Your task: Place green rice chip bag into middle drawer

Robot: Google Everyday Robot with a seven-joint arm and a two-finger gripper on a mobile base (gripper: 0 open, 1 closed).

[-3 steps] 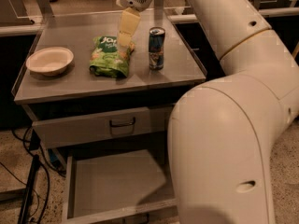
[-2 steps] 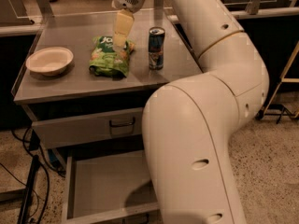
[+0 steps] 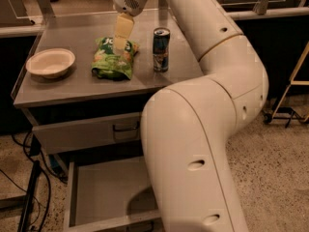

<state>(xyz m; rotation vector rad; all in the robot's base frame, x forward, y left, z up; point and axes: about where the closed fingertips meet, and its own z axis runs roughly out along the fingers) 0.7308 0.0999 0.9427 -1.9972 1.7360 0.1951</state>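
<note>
Dim workspace with a speckled floor (image 3: 275,178) and, at its centre, a grey steel table (image 3: 72,91) with a low raised rim. On the left of the table top, a pale round bowl (image 3: 50,63), upright. Near the middle, the green rice chip bag (image 3: 113,62), lying flat and crinkled, lettering towards the far edge, well apart from the bowl. Just to the right of the bag, a blue drink can (image 3: 161,50), standing upright and not touching it.

Above the far half of the bag, the tool (image 3: 120,45), pale yellow, pointing down at a slant from a white wrist at the top of the view. Lower end overlapping the bag's upper part; touching or just above it, cannot tell. Open or closed: cannot tell either.

From the wrist, the thick white arm (image 3: 203,129) sweeping right over the table's corner, bending, then filling the foreground down to the bottom edge.

Under the table top, the upper drawer (image 3: 82,137), pushed in, with a dark loop handle (image 3: 126,128) at its front. Below that, the middle drawer (image 3: 106,192), pulled far out, grey flat bottom and low sides showing, right part hidden behind the arm.

On the floor at the left, black cables (image 3: 29,153). At the far right, a yellow-legged stand (image 3: 289,91) with small feet.
</note>
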